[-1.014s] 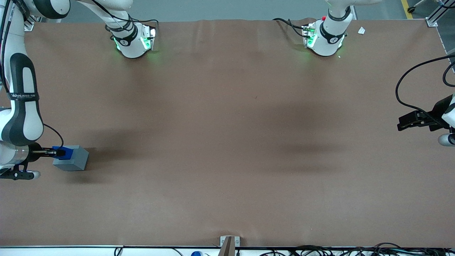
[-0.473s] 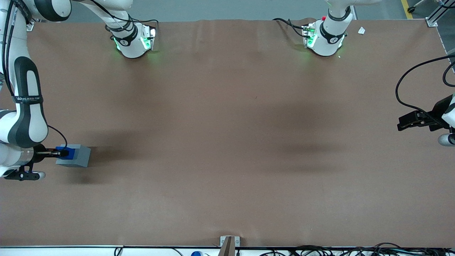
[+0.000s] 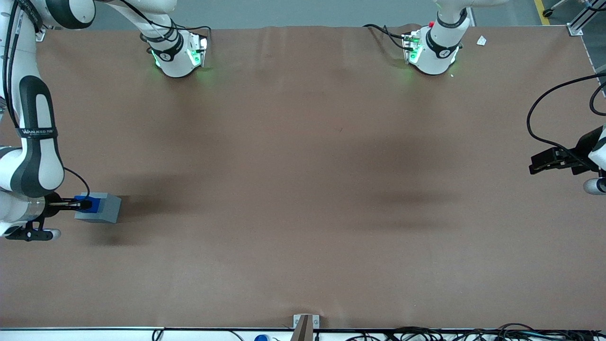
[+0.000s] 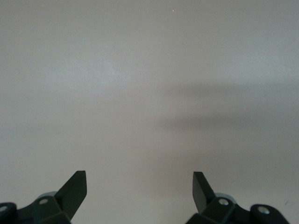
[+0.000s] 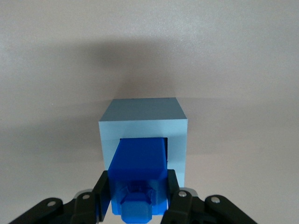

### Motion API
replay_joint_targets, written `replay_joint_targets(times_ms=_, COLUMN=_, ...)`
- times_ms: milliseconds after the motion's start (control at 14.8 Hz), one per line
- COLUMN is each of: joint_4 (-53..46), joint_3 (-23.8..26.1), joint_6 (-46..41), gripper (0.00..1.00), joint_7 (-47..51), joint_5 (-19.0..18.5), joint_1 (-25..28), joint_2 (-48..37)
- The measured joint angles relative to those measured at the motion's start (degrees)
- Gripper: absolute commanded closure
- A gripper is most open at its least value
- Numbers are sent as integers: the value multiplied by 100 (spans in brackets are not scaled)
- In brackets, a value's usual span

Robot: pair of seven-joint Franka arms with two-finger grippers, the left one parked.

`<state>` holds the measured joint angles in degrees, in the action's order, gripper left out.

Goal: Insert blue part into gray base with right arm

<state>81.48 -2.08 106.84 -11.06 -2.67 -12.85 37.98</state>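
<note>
The gray base stands on the brown table at the working arm's end. The blue part sits in the base's top recess, its upper body and stud standing above the rim. My right gripper is directly over the base and shut on the blue part. In the right wrist view the blue part is clamped between the two black fingers, its lower end inside the square recess of the gray base. The gripper sits just above the base's top face.
The brown table stretches toward the parked arm's end. Two arm bases with green lights stand along the edge farthest from the front camera. A metal bracket and cables lie at the nearest edge.
The gripper with the blue part has moved slightly toward the parked arm's end and lowered the part into the base's recess; the base shifted a little with it. Little change in the last half second.
</note>
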Motion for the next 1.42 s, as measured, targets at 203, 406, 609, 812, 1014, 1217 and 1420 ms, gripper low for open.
replay_joint_targets(times_ms=203, joint_4=-1, joint_3=-8, joint_6=29, gripper=0, joint_7=1, joint_5=0, joint_1=-8, joint_2=13)
replay_joint_targets(times_ms=406, joint_4=-107, joint_3=-5, joint_6=-24, gripper=0, joint_7=7, joint_5=2, joint_1=0, joint_2=-14)
replay_joint_targets(times_ms=609, joint_4=-318, joint_3=1, joint_6=-595, gripper=0, joint_7=23, joint_5=14, joint_1=26, joint_2=-369)
replay_joint_targets(times_ms=812, joint_4=-413, joint_3=42, joint_6=-1491, gripper=0, joint_7=35, joint_5=82, joint_1=58, joint_2=-1204)
replay_joint_targets(times_ms=1014, joint_4=-397, joint_3=71, joint_6=-2129, gripper=0, joint_7=48, joint_5=323, joint_1=87, joint_2=-2075)
replay_joint_targets(times_ms=1217, joint_4=-323, joint_3=80, joint_6=-2512, gripper=0, joint_7=265, joint_5=478, joint_1=137, joint_2=-2681)
replay_joint_targets(times_ms=1420, joint_4=42, joint_3=90, joint_6=-2541, gripper=0, joint_7=603, joint_5=493, joint_1=475, joint_2=-3208)
